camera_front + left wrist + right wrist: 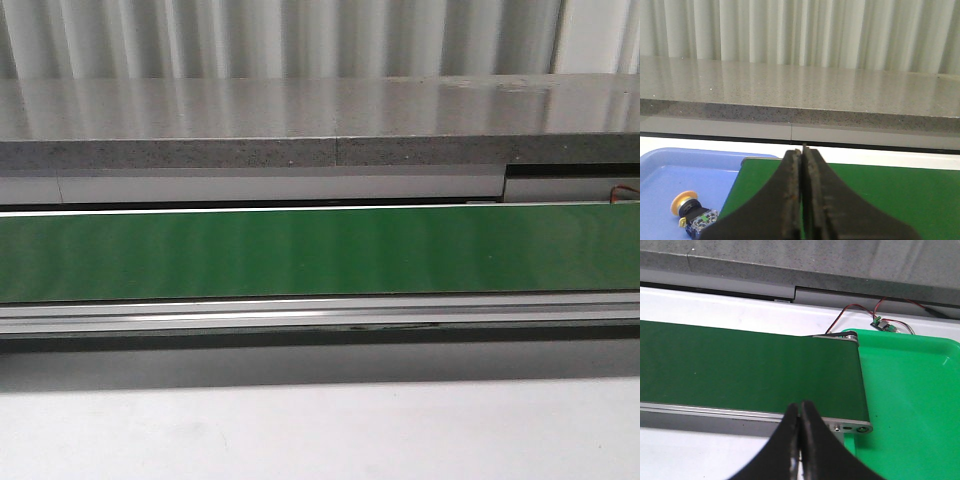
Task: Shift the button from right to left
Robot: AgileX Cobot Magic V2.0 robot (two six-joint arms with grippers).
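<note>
At the far left we see a blue tray (670, 172), and in it lies the button (691, 212), tipped on its side with its yellow-orange cap turned away from the belt and its blue-grey block toward the near edge of the tray. Just right of the tray begins the green belt (320, 250), which runs across the whole front view with nothing on it. Our left hand (801, 200) hangs over the belt's left end, its two black fingers (787, 200) pressed together with only a thin seam between them, gripping nothing and touching nothing; the button sits apart from it, to its left. Behind the belt runs a grey speckled worktop (320, 120). Farther right, our right hand (800, 445) hovers at the near edge of the belt's right end, likewise closed on nothing. Beyond that end lies a green tray (910, 400), with a small circuit board (883, 325) and red and black wires (850, 312) just behind it.
</note>
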